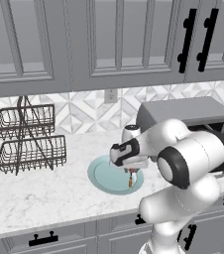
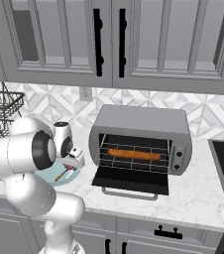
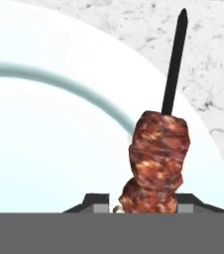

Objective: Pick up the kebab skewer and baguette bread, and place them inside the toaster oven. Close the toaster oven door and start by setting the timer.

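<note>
Marble counter [image 1: 44,198], one plate [image 1: 101,173], one kebab skewer [image 3: 156,163] between pincer [image 3: 142,203] tips, one baguette bread [image 2: 134,155] in toaster oven [image 2: 143,124]

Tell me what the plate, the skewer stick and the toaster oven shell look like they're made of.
Plate: looks like glazed ceramic, pale blue with a smooth glossy face and a darker ring in the hand view.
Kebab skewer stick: dark, thin and pointed, probably metal, though dark wood can't be ruled out.
Toaster oven shell: brushed grey metal, matte sheen; wire rack inside looks like steel.
</note>
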### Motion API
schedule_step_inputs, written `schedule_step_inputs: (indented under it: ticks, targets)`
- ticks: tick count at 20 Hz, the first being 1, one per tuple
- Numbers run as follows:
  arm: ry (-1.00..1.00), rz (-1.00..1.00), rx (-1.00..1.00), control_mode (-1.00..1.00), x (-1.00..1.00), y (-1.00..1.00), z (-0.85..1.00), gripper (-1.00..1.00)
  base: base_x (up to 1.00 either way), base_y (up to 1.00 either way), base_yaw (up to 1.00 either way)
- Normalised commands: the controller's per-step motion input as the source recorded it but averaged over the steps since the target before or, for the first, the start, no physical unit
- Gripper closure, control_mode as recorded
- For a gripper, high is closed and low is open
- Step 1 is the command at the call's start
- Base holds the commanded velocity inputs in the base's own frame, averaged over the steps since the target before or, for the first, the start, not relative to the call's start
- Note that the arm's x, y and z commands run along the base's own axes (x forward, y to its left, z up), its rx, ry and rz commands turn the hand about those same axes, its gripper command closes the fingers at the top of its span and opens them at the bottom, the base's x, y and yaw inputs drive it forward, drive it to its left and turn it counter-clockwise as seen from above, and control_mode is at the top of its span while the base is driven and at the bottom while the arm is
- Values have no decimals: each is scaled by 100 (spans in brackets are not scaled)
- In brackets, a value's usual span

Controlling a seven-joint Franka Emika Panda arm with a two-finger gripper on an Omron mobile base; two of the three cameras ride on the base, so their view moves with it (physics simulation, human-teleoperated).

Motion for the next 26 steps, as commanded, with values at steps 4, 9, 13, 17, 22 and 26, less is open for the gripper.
schedule_step_inputs:
  ticks: [4,9,13,17,22,26]
  targets:
    - [0,0,0,-100,-28,20,-32,100,0,0,0]
    - [0,0,1,-100,-17,4,1,100,0,0,0]
    - [0,0,5,-100,-9,-2,46,100,0,0,0]
    - [0,0,6,-100,-6,-2,57,100,0,0,0]
    - [0,-1,4,-100,-21,0,45,100,0,0,0]
    - [0,-4,4,-100,-20,0,44,100,0,0,0]
